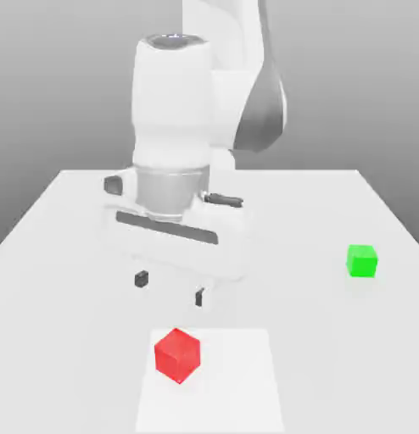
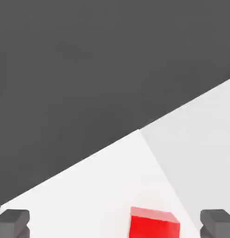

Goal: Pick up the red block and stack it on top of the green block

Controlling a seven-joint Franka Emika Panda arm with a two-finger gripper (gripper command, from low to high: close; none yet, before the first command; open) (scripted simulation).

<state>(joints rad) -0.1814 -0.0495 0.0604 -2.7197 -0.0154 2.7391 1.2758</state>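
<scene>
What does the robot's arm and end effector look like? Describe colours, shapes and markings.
The arm is glossy white with rounded cylindrical links and a grey joint panel. The end effector has a white, boxy body with a dark grey stripe and two small dark grey fingertips.

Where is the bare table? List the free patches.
Free: the white table at the exterior view's left, and the stretch between the small red cube and small green cube. Crowded: under the open hand, just behind the red cube.

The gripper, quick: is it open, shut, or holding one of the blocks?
Gripper: open, holding nothing; the red block sits on the table, untouched.
</scene>
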